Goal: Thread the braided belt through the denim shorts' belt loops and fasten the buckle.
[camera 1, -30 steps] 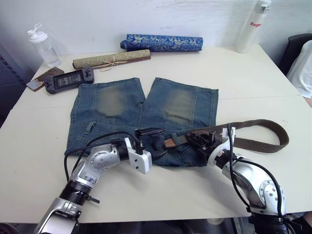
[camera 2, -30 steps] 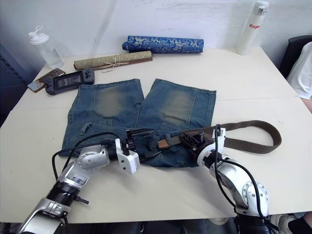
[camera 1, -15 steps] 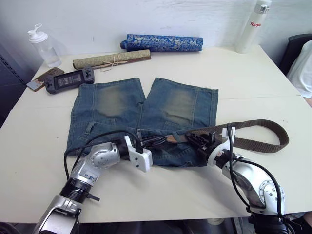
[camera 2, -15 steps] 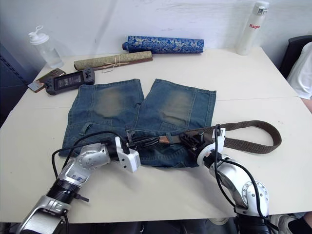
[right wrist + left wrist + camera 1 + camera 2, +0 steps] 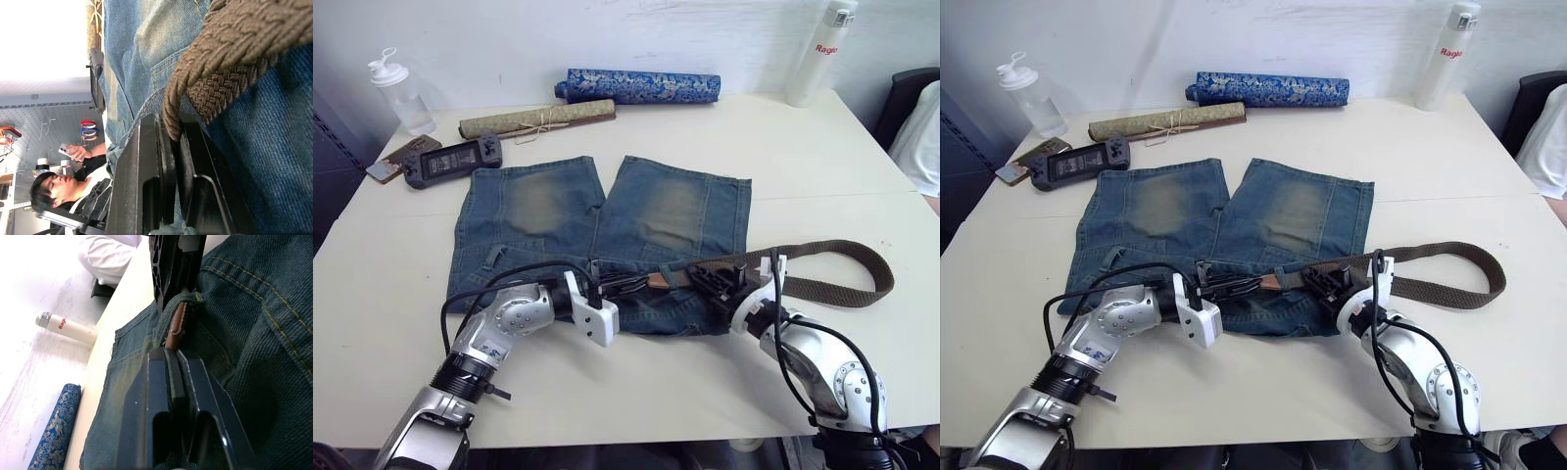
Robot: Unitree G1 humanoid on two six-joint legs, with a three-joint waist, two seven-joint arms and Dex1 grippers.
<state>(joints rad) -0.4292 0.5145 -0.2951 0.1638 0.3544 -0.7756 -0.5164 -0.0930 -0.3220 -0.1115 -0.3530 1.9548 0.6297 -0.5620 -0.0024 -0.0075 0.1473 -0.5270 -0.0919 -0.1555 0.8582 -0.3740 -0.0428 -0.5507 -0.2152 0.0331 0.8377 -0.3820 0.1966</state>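
Both grippers work at the near waistband of the denim shorts (image 5: pixel 597 220), spread flat on the table (image 5: pixel 803 166). Left gripper (image 5: pixel 636 285) pinches the braided belt (image 5: pixel 832 290) by its reddish-brown tip, poking from a belt loop (image 5: pixel 178 303). Right gripper (image 5: pixel 705 276) clamps the woven strap just beside it; the rest trails right in a loop.

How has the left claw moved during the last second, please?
Yes: the left claw closed onto the reddish-brown leather belt tip, shifting slightly toward the faded blue denim shorts' legs.
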